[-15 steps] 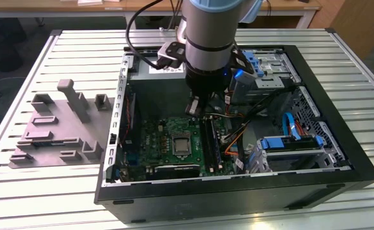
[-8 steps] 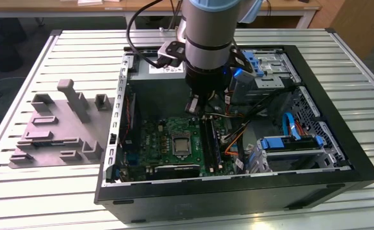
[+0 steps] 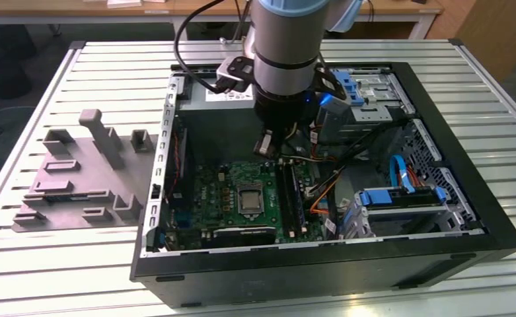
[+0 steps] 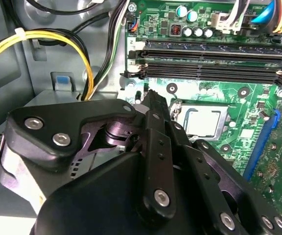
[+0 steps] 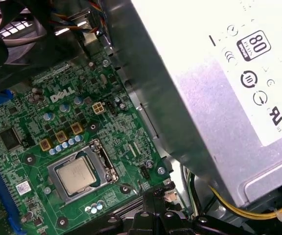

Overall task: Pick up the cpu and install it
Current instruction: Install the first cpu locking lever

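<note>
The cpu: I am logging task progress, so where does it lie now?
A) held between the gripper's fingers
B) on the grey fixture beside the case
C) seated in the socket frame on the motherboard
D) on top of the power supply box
C: in both wrist views the cpu lies flat inside the metal socket frame on the green motherboard, with the gripper above the board beside it, not touching the chip.

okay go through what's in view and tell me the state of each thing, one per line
cpu: seated flat in the socket frame, nothing touching it.
socket frame: around the cpu on the motherboard.
gripper: above the board, beside the socket, holding nothing.
computer case: lying on its side, side panel off.
memory slots: latches visible at both ends.
</note>
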`<state>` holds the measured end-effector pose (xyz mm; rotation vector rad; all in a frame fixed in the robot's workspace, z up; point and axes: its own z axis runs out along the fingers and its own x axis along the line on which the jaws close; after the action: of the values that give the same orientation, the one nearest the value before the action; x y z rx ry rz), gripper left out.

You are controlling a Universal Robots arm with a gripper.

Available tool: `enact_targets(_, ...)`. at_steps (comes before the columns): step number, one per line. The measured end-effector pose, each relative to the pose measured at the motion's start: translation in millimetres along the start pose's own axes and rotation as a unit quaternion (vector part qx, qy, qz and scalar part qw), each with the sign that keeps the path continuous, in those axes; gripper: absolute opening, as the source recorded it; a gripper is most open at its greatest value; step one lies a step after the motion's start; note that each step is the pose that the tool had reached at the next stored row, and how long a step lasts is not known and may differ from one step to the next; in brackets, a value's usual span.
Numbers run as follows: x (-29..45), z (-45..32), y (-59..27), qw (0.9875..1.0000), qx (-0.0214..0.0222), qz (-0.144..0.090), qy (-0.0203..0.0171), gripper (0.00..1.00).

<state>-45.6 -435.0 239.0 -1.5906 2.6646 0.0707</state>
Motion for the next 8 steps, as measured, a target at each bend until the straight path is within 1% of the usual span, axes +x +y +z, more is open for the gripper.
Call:
enact_targets(6, 1.5, 1.2, 4.0, 1.0000, 0.0000, 0.000, 0.0000, 0.11)
enact_targets(7, 1.7, 1.2, 4.2, 1.0000, 0.0001, 0.000, 0.0003, 0.11)
enact_targets(8, 1.7, 1.3, 4.2, 1.0000, 0.0008, 0.000, 0.0015, 0.11)
